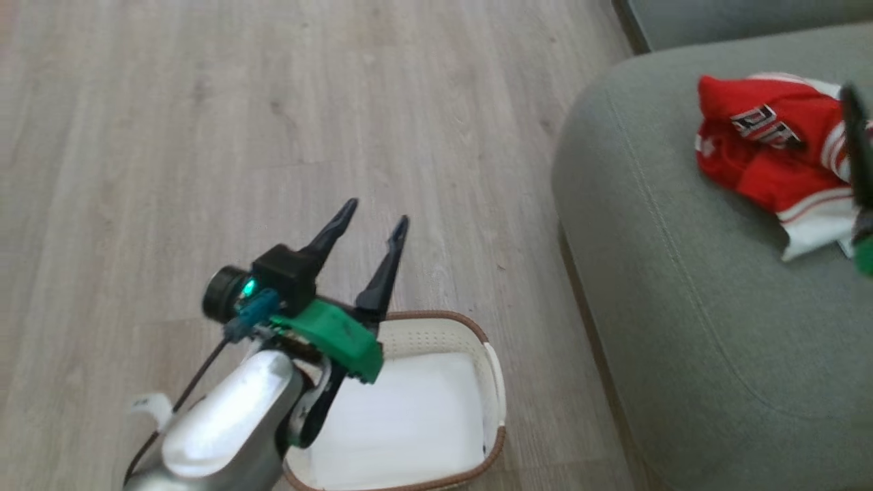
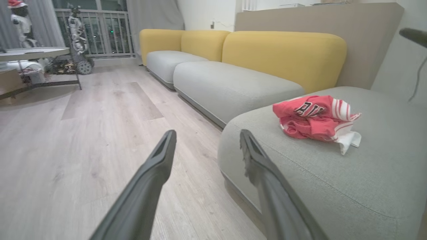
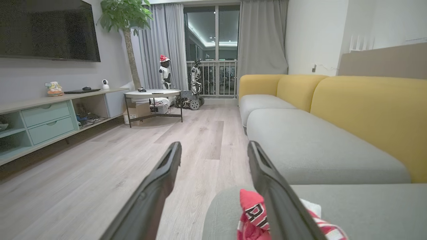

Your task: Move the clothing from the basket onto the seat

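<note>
The red clothing (image 1: 764, 153), with black lettering and white stripes, lies crumpled in one heap on the grey-green seat (image 1: 682, 320). The cream basket (image 1: 436, 319) with its brown rim stands on the floor left of the seat, and only its white bottom shows inside. My left gripper (image 1: 377, 210) hangs open above the basket's far left rim, holding nothing. In the left wrist view the open gripper (image 2: 206, 136) points at the seat's edge (image 2: 333, 180), with the clothing (image 2: 313, 116) to its right. My right gripper (image 3: 214, 146) is open just above the clothing (image 3: 250, 213), and one of its dark fingers (image 1: 856, 143) crosses the heap's right side.
Pale wood floor (image 1: 273, 136) spreads to the left of the seat. More grey sofa seats with yellow backs (image 2: 283, 53) run along the wall. Farther off are a round table (image 3: 153, 95), a low TV cabinet (image 3: 46, 116) and small robots by the window (image 3: 193, 83).
</note>
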Available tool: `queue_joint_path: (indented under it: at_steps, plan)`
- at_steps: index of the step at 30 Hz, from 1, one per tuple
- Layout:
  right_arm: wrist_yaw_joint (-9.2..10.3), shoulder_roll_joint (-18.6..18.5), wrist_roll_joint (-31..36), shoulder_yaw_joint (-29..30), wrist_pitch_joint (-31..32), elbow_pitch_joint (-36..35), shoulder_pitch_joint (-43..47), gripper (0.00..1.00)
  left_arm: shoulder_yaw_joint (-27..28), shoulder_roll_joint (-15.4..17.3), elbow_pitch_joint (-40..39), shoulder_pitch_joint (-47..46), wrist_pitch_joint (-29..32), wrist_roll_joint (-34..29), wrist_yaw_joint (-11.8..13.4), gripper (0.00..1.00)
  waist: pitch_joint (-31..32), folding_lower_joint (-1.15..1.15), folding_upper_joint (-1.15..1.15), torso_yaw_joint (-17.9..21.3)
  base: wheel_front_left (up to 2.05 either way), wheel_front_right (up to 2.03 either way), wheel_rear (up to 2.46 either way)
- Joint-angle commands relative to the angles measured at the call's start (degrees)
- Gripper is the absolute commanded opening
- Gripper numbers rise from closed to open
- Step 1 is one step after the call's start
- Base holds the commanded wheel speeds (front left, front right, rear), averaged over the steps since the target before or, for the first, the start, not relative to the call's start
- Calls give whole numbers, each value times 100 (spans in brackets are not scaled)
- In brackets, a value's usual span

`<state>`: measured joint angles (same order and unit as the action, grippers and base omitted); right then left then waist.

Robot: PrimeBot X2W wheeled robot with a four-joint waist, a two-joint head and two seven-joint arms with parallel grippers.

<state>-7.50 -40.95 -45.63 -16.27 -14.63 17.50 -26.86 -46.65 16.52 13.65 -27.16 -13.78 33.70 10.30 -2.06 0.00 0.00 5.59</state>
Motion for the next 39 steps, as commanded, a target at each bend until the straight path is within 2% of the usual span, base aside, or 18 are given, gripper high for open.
queue_joint_path:
  at_steps: [1, 6, 11, 16, 19, 21, 30, 35, 39]
  plan:
    - [1, -18, 153, 170, -36, -256, 220, 100, 322, 189, -211, -145, -82, 64, 75, 100, 144, 0, 0, -188, 0, 0, 0]
    - [1, 668, 580, 737, -36, -667, 1095, 100, 687, 367, -301, 219, -105, 199, 311, 100, 214, 0, 0, -420, 0, 0, 0]
    - [1, 1298, 995, 1069, -37, -983, 1711, 100, 1233, 403, -446, 671, -118, 216, 514, 100, 218, 0, 0, -616, 0, 0, 0]
    - [1, 1810, 1415, 1090, -37, -1141, 2070, 100, 1901, 294, -588, 1222, -120, -38, 522, 100, 219, 0, 0, -736, 0, 0, 0]
    - [1, 2032, 1690, 1098, -37, -1205, 2199, 100, 2232, 214, -654, 1509, -120, -428, 513, 100, 218, 0, 0, -792, 0, 0, 0]
    - [1, 2178, 1844, 1154, -37, -1241, 2277, 100, 2453, 93, -670, 1687, -121, -623, 440, 100, 214, 0, 0, -819, 0, 0, 0]
    - [1, 2616, 2325, 1475, -37, -1371, 2543, 100, 3382, -548, -364, 2214, -121, -1320, -174, 100, 201, 0, 0, -832, 0, 0, 0]
    - [1, 2696, 2404, 1446, -37, -1353, 2568, 100, 3747, -852, -345, 2360, -121, -1686, -408, 100, 182, 0, 0, -801, 0, 0, 0]
    - [1, 2701, 2400, 1415, -37, -1340, 2555, 100, 3902, -972, -312, 2390, -121, -1844, -555, 100, 168, 0, 0, -788, 0, 0, 0]
